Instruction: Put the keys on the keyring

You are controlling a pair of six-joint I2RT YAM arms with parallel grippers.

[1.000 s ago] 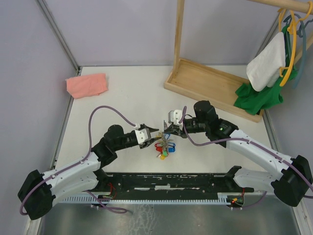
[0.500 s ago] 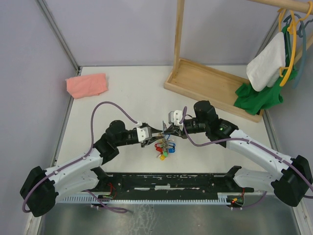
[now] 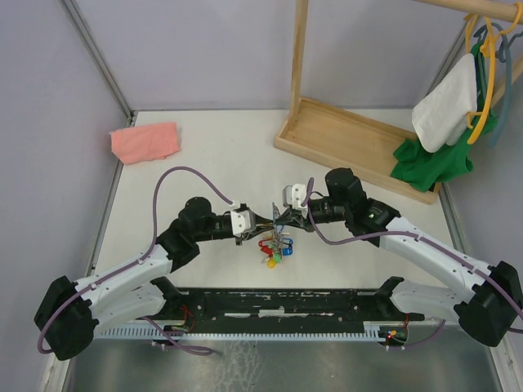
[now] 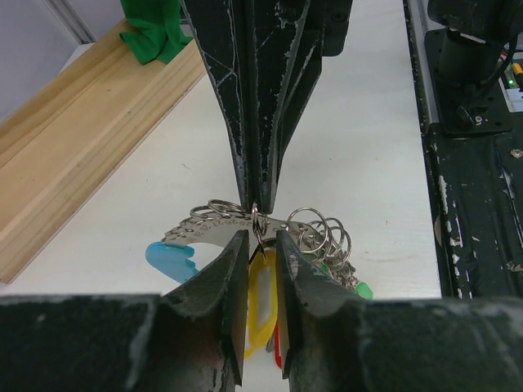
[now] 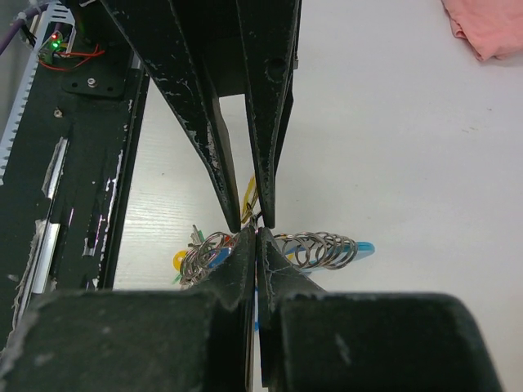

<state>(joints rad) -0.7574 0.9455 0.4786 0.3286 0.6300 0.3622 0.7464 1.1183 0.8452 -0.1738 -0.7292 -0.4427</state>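
Note:
The keyring point(image 4: 258, 219) is a thin wire ring. My right gripper point(image 5: 256, 233) is shut on it, and the bunch point(image 3: 276, 245) hangs below over the table. A yellow tag point(image 4: 261, 286), a light-blue tag point(image 4: 170, 260), a grey curved piece point(image 4: 214, 229) and a row of small rings point(image 5: 320, 249) hang from it. A green key head point(image 4: 362, 290) and a yellow key head point(image 5: 178, 261) show in the bunch. Whether these keys sit on the ring is hidden. My left gripper point(image 4: 261, 238) faces the right one tip to tip. Its jaws stand narrowly apart on either side of the ring.
A wooden rack base point(image 3: 351, 143) lies at the back right, with a white cloth point(image 3: 445, 102) and a green cloth point(image 3: 433, 159) hanging on hangers. A pink cloth point(image 3: 145, 141) lies at the back left. The black rail point(image 3: 278, 302) runs along the near edge.
My left gripper has moved right, up to the right gripper's tips, and its jaws have narrowed. The right gripper has kept its hold and barely moved.

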